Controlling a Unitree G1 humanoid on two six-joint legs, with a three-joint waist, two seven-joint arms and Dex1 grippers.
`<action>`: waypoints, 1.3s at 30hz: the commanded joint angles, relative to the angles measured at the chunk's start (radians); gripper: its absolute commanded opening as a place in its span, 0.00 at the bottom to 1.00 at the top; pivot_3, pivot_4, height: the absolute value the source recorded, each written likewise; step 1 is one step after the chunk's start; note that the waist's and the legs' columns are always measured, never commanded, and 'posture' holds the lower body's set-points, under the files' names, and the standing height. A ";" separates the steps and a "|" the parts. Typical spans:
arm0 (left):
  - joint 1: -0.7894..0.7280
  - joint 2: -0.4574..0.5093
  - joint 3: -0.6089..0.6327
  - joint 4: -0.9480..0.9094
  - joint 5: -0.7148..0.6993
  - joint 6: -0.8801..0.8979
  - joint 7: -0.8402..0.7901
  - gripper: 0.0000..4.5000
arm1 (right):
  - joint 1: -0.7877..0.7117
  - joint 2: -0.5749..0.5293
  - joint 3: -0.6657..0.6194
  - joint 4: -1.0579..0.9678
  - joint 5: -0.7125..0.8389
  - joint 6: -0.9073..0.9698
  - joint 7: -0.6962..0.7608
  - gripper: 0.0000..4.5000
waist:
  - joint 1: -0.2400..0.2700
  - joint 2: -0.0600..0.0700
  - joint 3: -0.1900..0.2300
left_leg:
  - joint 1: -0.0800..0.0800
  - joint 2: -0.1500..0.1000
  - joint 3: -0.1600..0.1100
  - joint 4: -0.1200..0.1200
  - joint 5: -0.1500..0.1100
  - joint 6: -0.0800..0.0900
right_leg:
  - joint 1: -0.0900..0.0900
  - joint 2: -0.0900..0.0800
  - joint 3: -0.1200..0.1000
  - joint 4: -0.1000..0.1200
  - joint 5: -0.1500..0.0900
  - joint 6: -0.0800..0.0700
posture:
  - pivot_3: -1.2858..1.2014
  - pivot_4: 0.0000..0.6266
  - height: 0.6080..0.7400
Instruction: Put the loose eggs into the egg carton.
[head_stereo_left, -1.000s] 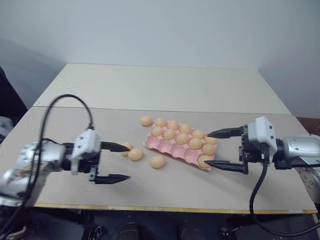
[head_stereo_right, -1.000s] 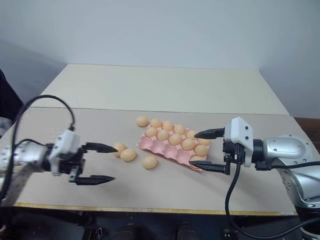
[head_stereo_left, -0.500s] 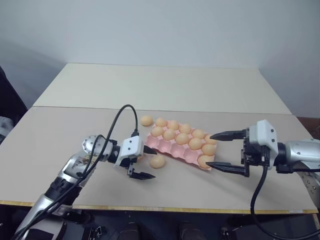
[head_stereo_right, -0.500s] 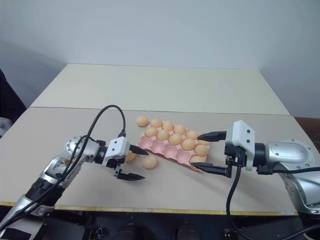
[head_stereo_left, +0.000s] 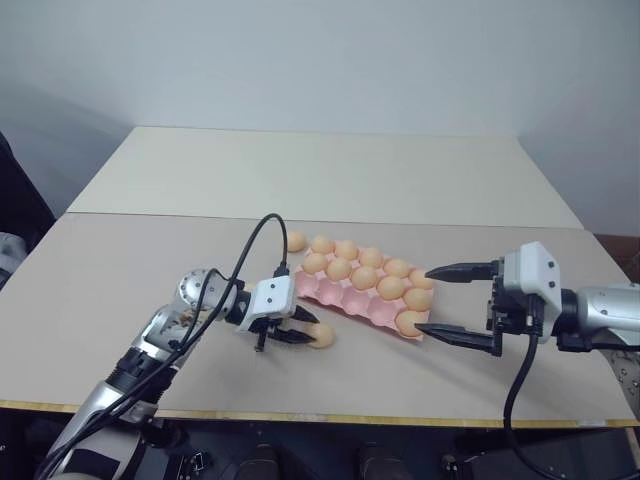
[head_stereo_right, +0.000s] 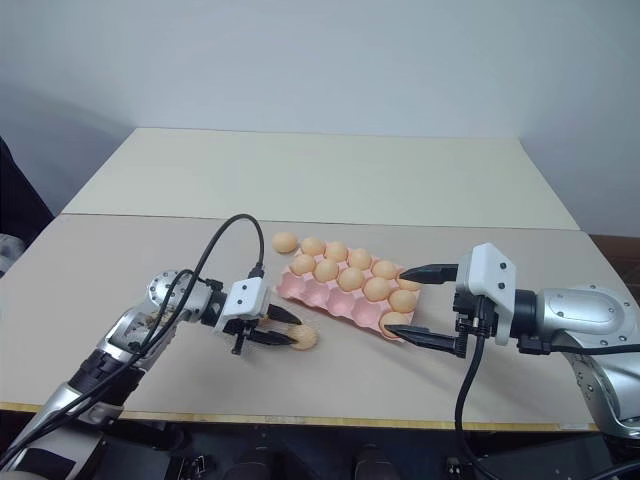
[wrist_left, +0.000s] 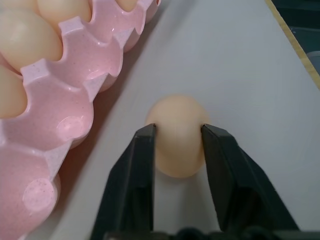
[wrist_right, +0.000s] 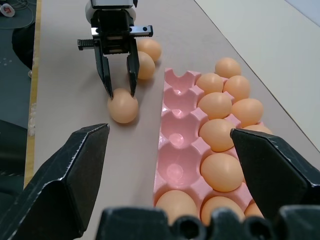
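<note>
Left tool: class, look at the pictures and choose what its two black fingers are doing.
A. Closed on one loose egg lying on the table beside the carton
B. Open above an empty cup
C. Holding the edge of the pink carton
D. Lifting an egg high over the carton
A: the left tool has a finger on each side of a loose egg, which rests on the table beside the pink carton.

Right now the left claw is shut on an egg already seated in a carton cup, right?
Not quite. The left claw is shut on the egg, but the left wrist view shows that egg resting on the table beside the egg carton, not in a cup.
</note>
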 joint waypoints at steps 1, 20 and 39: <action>-0.025 -0.001 0.020 -0.014 -0.011 -0.011 -0.004 0.33 | -0.010 -0.009 -0.040 -0.022 0.014 -0.010 -0.005 1.00 | 0.000 0.000 0.000 | 0.000 0.000 0.000 0.000 0.000 0.000 | 0.000 0.000 0.000 0.000 0.000 0.000 | 0.52 0.24 1.00; -0.085 -0.015 0.053 0.027 -0.068 -0.010 -0.057 0.33 | 0.008 -0.005 -0.055 -0.038 0.016 -0.008 -0.030 1.00 | -0.001 0.000 0.000 | 0.000 0.000 0.000 0.000 0.000 0.000 | 0.000 0.000 0.000 0.000 0.000 0.000 | 0.52 0.24 1.00; -0.091 -0.048 -0.056 0.072 0.099 -0.062 -0.009 0.89 | 0.033 -0.001 -0.073 -0.061 0.021 -0.003 -0.045 1.00 | 0.000 0.000 0.000 | 0.000 0.000 0.000 0.000 0.000 0.000 | 0.000 0.000 0.000 0.000 0.000 0.000 | 0.52 0.24 1.00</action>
